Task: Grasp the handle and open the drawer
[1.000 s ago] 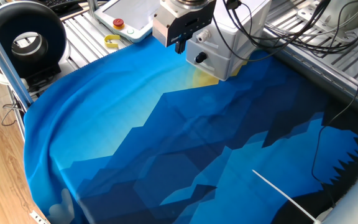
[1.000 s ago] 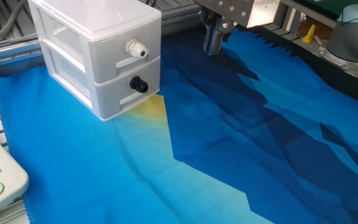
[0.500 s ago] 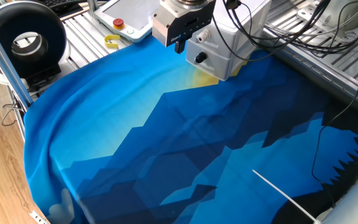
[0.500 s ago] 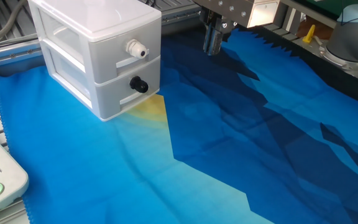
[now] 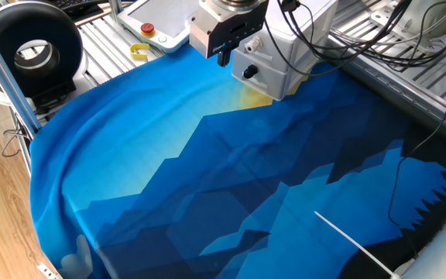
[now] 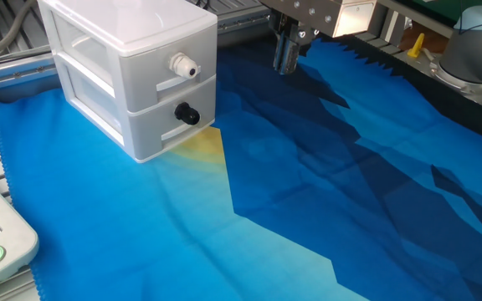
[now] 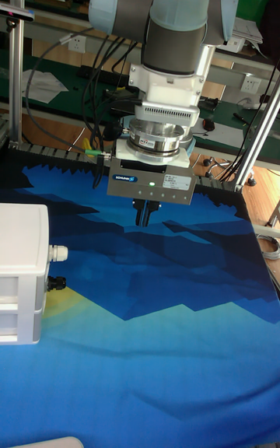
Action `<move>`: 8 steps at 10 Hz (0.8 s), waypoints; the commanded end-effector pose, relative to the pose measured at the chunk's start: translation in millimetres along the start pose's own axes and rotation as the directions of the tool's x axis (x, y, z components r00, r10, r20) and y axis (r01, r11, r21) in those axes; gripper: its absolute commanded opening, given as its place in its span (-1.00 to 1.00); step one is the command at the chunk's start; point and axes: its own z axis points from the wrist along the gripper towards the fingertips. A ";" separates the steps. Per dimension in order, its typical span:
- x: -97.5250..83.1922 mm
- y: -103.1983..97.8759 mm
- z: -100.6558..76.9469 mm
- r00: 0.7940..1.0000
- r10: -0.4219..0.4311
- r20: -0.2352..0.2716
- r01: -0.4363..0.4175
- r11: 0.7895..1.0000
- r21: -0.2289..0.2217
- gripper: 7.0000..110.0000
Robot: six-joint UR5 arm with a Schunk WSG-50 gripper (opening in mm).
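The drawer (image 6: 153, 127) is the lower one of a white two-drawer box, and its flat front carries the handle (image 6: 187, 114), a small black knob. The upper drawer has a white knob (image 6: 182, 64). My gripper (image 6: 287, 60) hangs above the blue cloth to the right of the box, well apart from the handle, with its fingers together and nothing held. In one fixed view the gripper (image 5: 224, 56) stands just left of the handle (image 5: 248, 72). The tall fixed view shows the gripper (image 7: 145, 216) right of the handle (image 7: 54, 283) and higher.
A blue patterned cloth (image 6: 308, 192) covers the table. A white tablet-like panel with a red button (image 5: 147, 29) and a yellow object (image 5: 139, 52) lie to the left of the box. A black ring (image 5: 33, 48) stands at the far left, cables (image 5: 378, 39) at the right.
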 end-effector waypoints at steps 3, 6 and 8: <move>-4.2 1.5 -1.2 1.000 -0.010 0.017 0.010 1.000 -0.008 -1.00; -4.1 0.0 -1.2 1.000 -0.012 0.016 0.012 1.000 -0.002 -1.00; -10.1 -5.1 -1.5 0.998 -0.047 0.039 0.046 0.999 0.020 -1.00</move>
